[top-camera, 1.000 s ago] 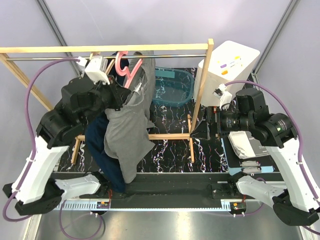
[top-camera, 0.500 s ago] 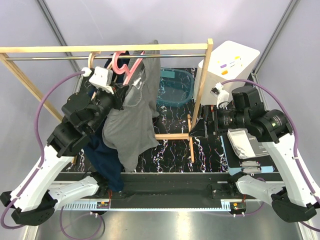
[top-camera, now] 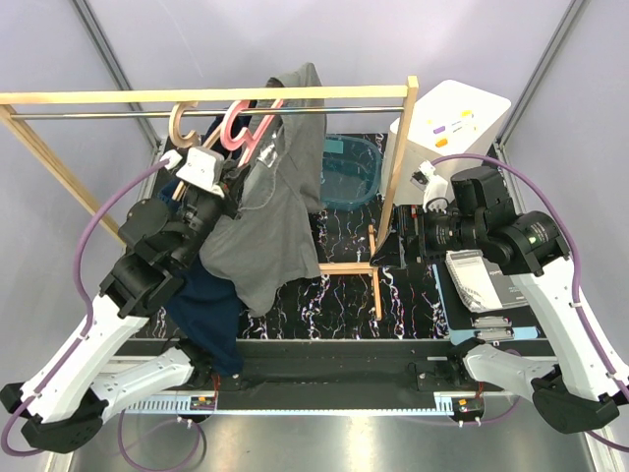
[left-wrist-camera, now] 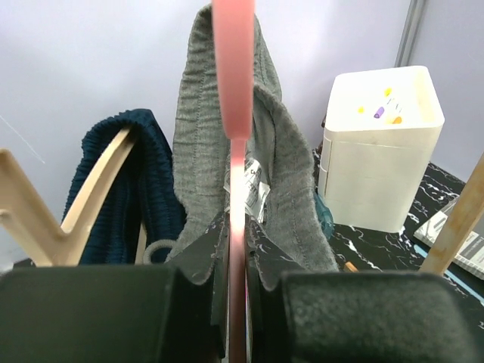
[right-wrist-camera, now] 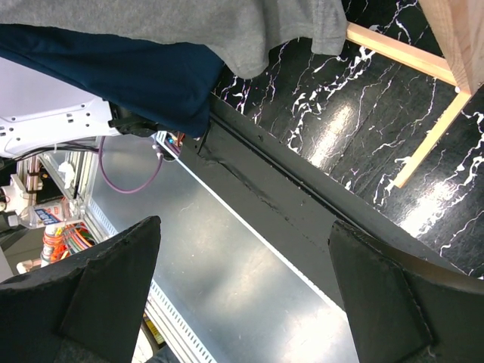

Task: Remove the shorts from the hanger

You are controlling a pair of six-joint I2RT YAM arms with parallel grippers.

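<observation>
The grey shorts (top-camera: 265, 226) drape over a pink hanger (top-camera: 236, 128), their top bunched above the metal rail (top-camera: 364, 110). My left gripper (top-camera: 236, 182) is shut on the pink hanger's thin bar (left-wrist-camera: 234, 91), with the grey shorts (left-wrist-camera: 195, 151) just beyond the fingertips (left-wrist-camera: 204, 253). The navy shorts (top-camera: 211, 305) hang on a wooden hanger (top-camera: 180, 120) to the left, and show in the left wrist view (left-wrist-camera: 113, 204). My right gripper (top-camera: 388, 251) is open and empty by the rack's right post, to the right of the grey and navy shorts (right-wrist-camera: 113, 68).
The wooden rack post (top-camera: 398, 167) stands between the arms. A white box (top-camera: 452, 123) is at the back right, and a teal basket (top-camera: 344, 172) sits behind the rack. Printed sheets (top-camera: 482, 280) lie under the right arm.
My left arm has turned the pink hanger and the grey shorts, so the grey fabric now bunches above the rail. My right gripper has shifted slightly left.
</observation>
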